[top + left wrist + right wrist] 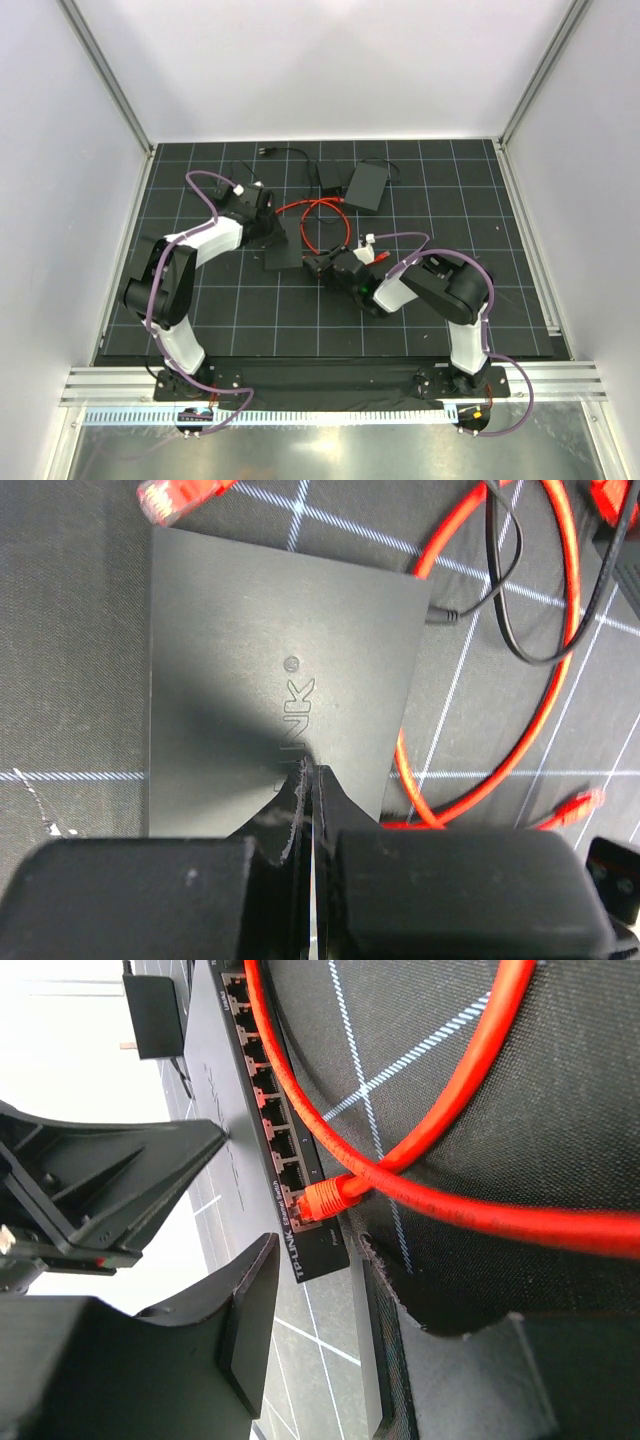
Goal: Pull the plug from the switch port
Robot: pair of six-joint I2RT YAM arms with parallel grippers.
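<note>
Sitting just beyond right gripper [318, 1260]: plug [325, 1200].

A black mat [290, 320] with a white grid covered the table. A flat black box [366, 186] lay at its far side, a small black adapter [329, 176] just beside it. A thin black cord [290, 152] curved near the far edge. An aluminium rail [560, 381] ran along the near edge.
</note>
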